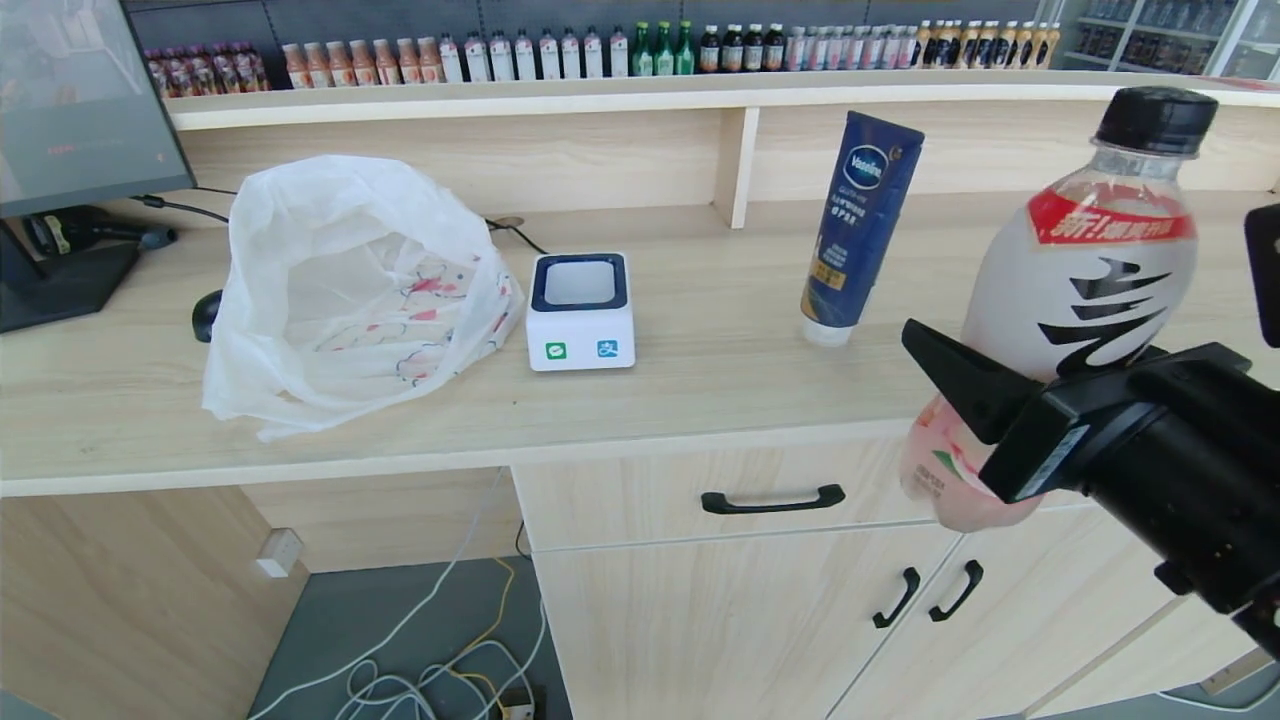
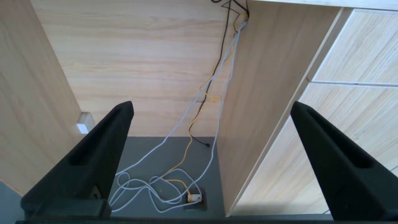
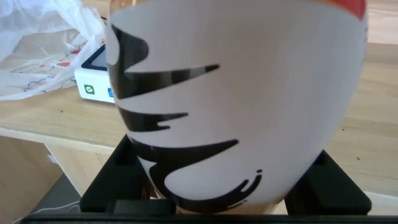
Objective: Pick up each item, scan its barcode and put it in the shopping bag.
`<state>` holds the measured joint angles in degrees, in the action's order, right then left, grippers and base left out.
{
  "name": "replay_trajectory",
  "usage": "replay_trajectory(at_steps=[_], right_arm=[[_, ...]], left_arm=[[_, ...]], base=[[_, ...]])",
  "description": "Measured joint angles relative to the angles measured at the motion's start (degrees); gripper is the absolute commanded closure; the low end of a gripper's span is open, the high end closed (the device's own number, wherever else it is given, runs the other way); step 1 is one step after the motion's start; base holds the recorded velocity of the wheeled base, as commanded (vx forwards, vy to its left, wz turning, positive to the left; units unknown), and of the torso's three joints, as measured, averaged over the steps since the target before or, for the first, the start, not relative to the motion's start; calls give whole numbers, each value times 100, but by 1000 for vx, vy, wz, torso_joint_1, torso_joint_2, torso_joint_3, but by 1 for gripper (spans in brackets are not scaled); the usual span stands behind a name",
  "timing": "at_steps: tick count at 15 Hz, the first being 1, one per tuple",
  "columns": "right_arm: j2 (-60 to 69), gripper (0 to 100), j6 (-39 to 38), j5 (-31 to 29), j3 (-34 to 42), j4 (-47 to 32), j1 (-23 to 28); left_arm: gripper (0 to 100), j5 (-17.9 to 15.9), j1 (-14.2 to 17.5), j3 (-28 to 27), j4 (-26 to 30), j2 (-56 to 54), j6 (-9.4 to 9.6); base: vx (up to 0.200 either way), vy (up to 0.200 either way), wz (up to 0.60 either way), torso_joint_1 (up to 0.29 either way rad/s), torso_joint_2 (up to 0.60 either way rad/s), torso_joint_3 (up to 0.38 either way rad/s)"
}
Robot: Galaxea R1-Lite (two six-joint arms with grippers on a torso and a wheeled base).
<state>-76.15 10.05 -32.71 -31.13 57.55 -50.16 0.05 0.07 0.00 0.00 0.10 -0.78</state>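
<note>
1. Gripping a fat clear plastic bottle (image 1: 1090, 250) with the right claw (image 1: 1100, 330): black cap, red band, white wrap with black stripes, pink drink inside.
2. Squeezing that bottle low on its belly from both sides, clenched tight on it, and holding it nearly upright with the cap on top.
3. Holding it up in the air, off the pale wooden counter (image 1: 700, 390), near the counter's front edge on the robot's right side.
4. Seeing a dark blue squeeze tube (image 1: 858, 230) with a white cap standing cap-down on the counter, leaning a little, farther back than the bottle and touching nothing else.
5. Seeing a small white box scanner (image 1: 580, 315) with a dark blue frame round its top, sitting in the middle of the counter, well apart from the tube.
6. Seeing a thin white plastic shopping bag (image 1: 260, 250) with red and dark marks lying just beside the scanner on the robot's left, gaping open toward the front.
7. Not being able to tell whether the bag and the scanner are touching.
8. Hanging the left claw (image 2: 214, 162) low under the counter, spread wide open and gripping nothing, pointing nearly level ahead, with white and yellow cables (image 2: 161, 186) low in its view on the grey floor.
9. Seeing a dark flat screen (image 1: 80, 100) at the far left, a small black mouse (image 1: 205, 315) peeking out behind the bag, and a long row of drink bottles (image 1: 620, 50) on the top shelf at the back.
</note>
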Motion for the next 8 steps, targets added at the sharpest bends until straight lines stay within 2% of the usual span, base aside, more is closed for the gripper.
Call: replay_trajectory(at_steps=[3, 8], right_arm=[[16, 100, 13, 2, 385, 346, -195], [17, 100, 35, 15, 556, 404, -527]], left_arm=[[0, 2, 2, 0, 0, 0, 0], [0, 2, -2, 0, 0, 0, 0]], base=[[0, 0, 0, 0, 0, 0], [0, 0, 0, 0, 0, 0]])
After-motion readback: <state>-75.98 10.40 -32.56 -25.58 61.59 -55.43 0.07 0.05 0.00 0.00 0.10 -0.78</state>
